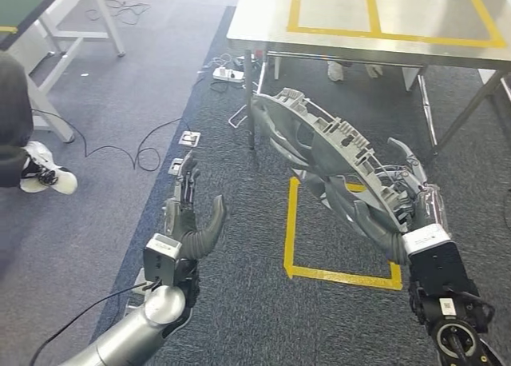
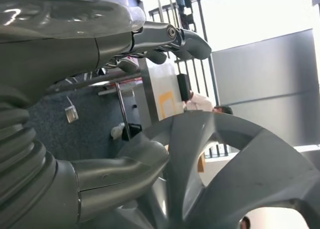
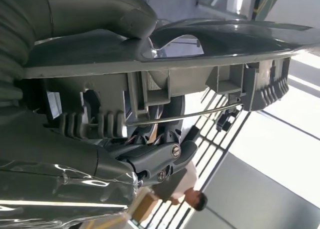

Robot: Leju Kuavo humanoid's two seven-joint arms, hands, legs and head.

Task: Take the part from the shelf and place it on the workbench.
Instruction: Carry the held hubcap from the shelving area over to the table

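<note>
Brushed steel makes up the surface (image 1: 338,18), smooth and shiny, marked with yellow tape rectangles and standing on thin metal legs over dark grey carpet (image 1: 241,302); it lies ahead of the robot and below where the part is held now. The part (image 1: 328,146) is a round grey moulded plastic wheel cover, with spokes, ribs, clips and cut-out windows. The right hand (image 1: 409,210) grips it at one side only, thumb over the top and dark fingers curled under the ribbed edge, so most of it sticks out unsupported toward the surface's leg. That is the main risk, as I judge it: the far rim could strike the steel edge on the way down, or the long overhang could twist the part in the grasp and let it slip to the carpet. The left hand (image 1: 190,218) is spread apart and holds nothing, off to the left of the part and not touching it; it gives no support.
</note>
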